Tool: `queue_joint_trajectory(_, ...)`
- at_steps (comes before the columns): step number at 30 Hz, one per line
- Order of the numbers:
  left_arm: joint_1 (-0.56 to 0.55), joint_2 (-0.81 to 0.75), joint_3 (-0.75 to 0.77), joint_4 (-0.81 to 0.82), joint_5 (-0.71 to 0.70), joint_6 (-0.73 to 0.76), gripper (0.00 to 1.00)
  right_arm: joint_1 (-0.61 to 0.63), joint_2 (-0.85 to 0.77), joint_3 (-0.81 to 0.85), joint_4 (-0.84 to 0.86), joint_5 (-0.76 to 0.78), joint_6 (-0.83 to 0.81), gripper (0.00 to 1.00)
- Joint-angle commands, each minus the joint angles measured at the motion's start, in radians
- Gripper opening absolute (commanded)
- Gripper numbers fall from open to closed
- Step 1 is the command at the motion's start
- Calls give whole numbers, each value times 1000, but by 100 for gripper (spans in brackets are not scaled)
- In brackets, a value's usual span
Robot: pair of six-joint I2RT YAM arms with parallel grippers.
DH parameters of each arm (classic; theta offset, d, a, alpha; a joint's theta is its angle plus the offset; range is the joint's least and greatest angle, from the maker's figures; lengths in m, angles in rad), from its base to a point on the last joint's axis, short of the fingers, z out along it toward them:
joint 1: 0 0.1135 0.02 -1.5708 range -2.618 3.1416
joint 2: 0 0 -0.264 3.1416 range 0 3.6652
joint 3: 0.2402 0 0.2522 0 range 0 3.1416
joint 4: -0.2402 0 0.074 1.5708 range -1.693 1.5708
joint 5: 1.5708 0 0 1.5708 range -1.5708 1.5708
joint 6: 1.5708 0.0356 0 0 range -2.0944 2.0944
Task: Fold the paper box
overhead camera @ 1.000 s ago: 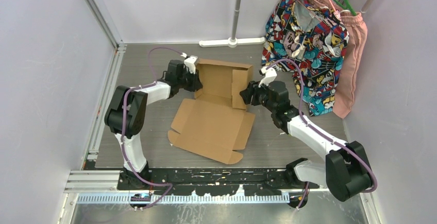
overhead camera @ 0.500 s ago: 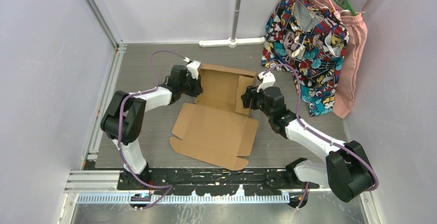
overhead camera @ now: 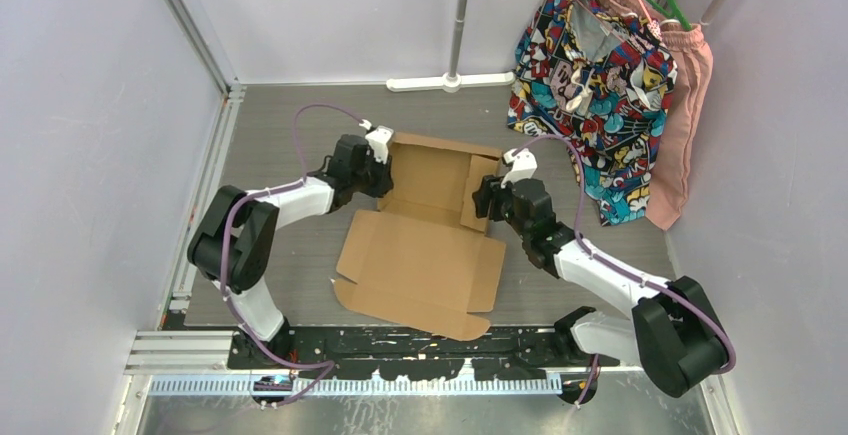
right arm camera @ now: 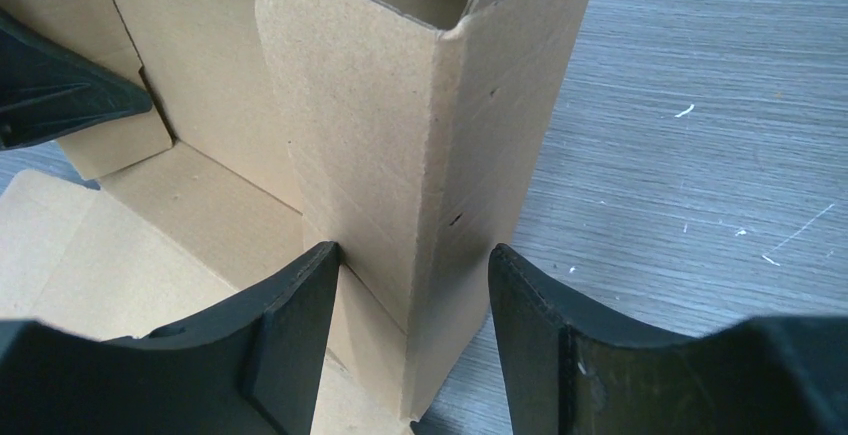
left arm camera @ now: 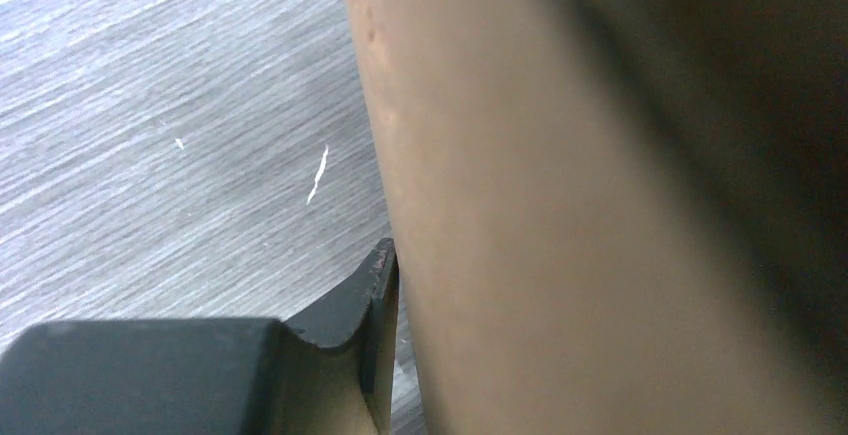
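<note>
The paper box (overhead camera: pixel 425 255) is brown cardboard lying mid-table, its lid panel flat toward me and its far half (overhead camera: pixel 432 170) with walls raised. My left gripper (overhead camera: pixel 381 168) is at the left wall. In the left wrist view that wall (left arm camera: pixel 560 215) fills the right side, one finger (left arm camera: pixel 372 300) touches it at its tip, and the other finger is hidden behind it. My right gripper (overhead camera: pixel 487 196) straddles the folded right wall (right arm camera: pixel 400 145). This gripper (right arm camera: pixel 410 260) is open: the inner finger (right arm camera: pixel 300 315) touches the cardboard and the outer finger (right arm camera: pixel 530 325) stands off it.
Patterned and pink clothes (overhead camera: pixel 600 85) hang at the back right, close behind my right arm. A white pole base (overhead camera: pixel 450 82) lies along the back wall. A metal rail (overhead camera: pixel 215 185) runs down the left side. Enclosure walls stand on both sides.
The box has slid a little to the right and toward me, and both grippers moved with it. The right gripper's jaws stand slightly wider.
</note>
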Motion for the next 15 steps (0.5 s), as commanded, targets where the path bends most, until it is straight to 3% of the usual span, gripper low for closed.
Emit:
queue_joint_trajectory(1,-38,-76,-15,-21,31,13,19,2,-29,-14,83,63,7,61)
queue_joint_trajectory(15,-106,-152,-32,-80,-73,10,19,72,-24,-35,90,205,1,56)
